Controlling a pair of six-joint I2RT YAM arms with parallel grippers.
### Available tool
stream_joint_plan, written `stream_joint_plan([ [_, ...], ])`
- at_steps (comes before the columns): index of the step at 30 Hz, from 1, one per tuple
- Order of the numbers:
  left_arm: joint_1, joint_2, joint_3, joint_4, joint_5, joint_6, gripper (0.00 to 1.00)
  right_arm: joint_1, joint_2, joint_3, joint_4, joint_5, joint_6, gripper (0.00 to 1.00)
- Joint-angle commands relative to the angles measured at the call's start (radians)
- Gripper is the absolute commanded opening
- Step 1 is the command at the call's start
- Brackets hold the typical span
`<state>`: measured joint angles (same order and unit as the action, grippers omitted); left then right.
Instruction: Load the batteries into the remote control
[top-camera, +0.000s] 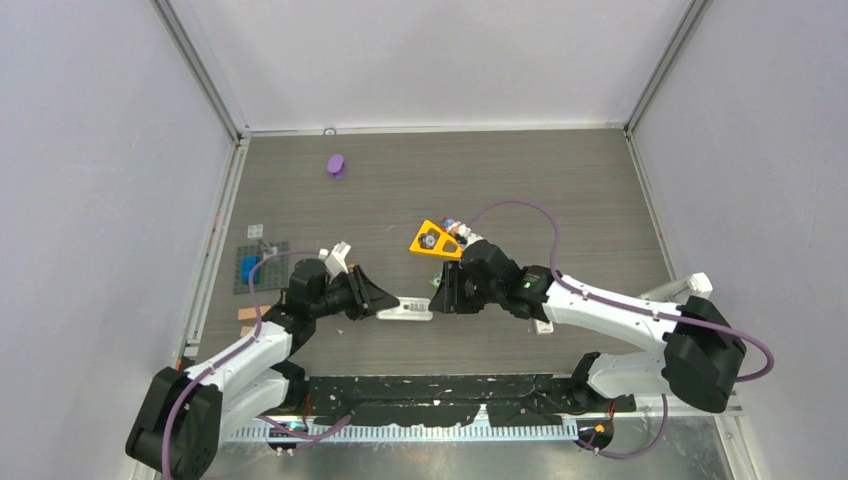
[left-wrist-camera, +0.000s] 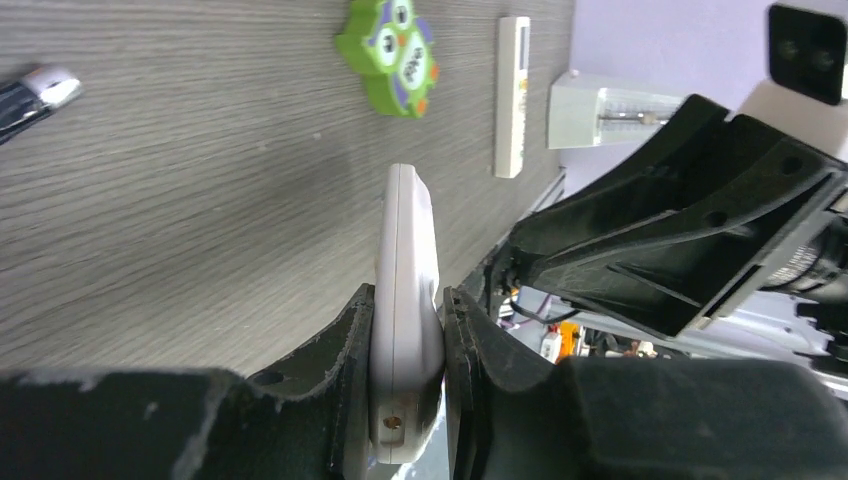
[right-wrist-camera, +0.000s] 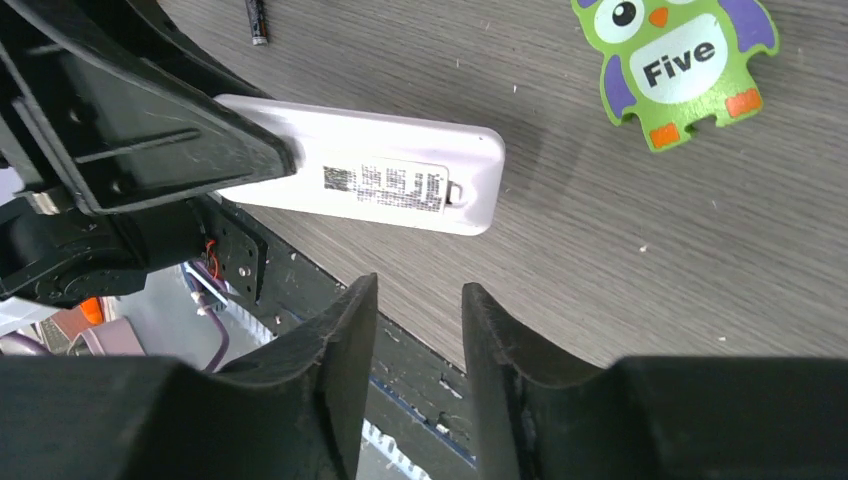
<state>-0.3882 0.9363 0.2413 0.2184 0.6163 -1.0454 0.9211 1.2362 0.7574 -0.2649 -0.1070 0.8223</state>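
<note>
Right gripper (right-wrist-camera: 415, 298), jaws narrowly parted, empty, at 6 o'clock of the white plastic remote (right-wrist-camera: 370, 175) clamped edgewise by the left gripper (left-wrist-camera: 408, 305); its cover latch (right-wrist-camera: 455, 190) is best pressed squarely. Dark cylindrical battery (right-wrist-camera: 256, 20) at 11 o'clock.

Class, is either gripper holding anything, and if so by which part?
The left gripper holds the white remote control by one end; the right gripper is open and empty.
</note>
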Motion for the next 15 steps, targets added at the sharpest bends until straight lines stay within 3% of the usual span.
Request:
stream_joint_plan([
  [1, -0.007, 0.048, -0.025, 0.110, -0.044, 0.032, 0.00, 0.003, 0.041, 0.009, 0.128, -0.001, 0.011, 0.39],
  [6, -0.006, 0.100, -0.042, 0.143, -0.054, 0.050, 0.00, 0.002, 0.132, 0.002, 0.205, -0.023, 0.018, 0.33],
  [15, -0.006, 0.099, -0.043, 0.077, -0.097, 0.091, 0.00, -0.001, 0.267, 0.023, 0.258, -0.019, 0.021, 0.39],
])
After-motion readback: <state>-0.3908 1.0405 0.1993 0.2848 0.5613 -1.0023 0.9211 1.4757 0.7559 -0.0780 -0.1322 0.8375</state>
